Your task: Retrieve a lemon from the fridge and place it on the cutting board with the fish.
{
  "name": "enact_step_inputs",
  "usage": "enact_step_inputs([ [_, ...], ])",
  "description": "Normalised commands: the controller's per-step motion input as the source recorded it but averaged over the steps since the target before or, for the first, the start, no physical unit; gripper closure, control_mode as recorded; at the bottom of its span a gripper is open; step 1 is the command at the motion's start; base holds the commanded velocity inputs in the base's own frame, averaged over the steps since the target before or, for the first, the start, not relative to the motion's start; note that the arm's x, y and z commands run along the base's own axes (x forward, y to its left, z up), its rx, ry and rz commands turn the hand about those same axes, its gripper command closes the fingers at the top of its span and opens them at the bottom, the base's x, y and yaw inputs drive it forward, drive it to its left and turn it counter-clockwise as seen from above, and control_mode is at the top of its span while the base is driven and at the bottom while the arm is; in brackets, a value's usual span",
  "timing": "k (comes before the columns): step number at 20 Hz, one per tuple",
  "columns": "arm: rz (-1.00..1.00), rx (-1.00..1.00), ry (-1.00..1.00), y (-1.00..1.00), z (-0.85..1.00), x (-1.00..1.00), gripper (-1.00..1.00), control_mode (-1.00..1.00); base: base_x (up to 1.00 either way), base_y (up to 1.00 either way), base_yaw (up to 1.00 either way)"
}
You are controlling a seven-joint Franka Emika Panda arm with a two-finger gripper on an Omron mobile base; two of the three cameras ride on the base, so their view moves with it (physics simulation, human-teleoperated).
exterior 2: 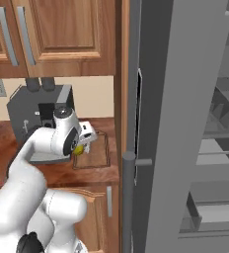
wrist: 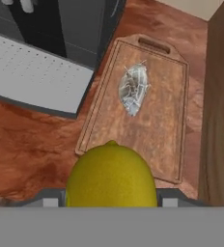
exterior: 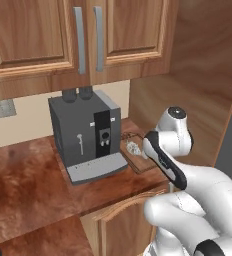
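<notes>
Claw (exterior 2: 80, 146) gripped the lemon (wrist: 111, 174) above the cutting board (wrist: 162, 120); best lowered onto bare wood beside the fish (wrist: 133, 89) before letting go.

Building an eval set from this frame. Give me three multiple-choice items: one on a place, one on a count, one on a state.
1. Where does the fish lie?
A. on the cutting board
B. on the coffee machine's tray
C. on the bare counter

2. How many lemons are in view?
A. none
B. one
C. two

3. What is the state of the fridge door?
A. shut
B. open, shelves showing
C. taken off

Answers:
1. A: the hand view shows the fish inside the board's rim, beside the coffee machine.
2. B: a single lemon sits at the gripper, held above the near end of the board.
3. B: in the right base view the door stands swung out, with the grey shelves visible behind it.
</notes>
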Motion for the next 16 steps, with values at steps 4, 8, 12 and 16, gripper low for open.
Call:
enact_step_inputs([
  [4, 0.00, -0.04, 0.22, 0.00, -0.23, 0.37, 1.00, -1.00, 0.00, 0.00, 0.00],
  [8, 0.00, -0.05, 0.07, 0.00, -0.28, 0.24, 1.00, -1.00, 0.00, 0.00, 0.00],
  [12, 0.00, -0.07, 0.00, 0.00, -0.30, 0.13, 1.00, -1.00, 0.00, 0.00, 0.00],
  [16, 0.00, -0.08, 0.00, 0.00, -0.35, 0.05, 1.00, -1.00, 0.00, 0.00, 0.00],
])
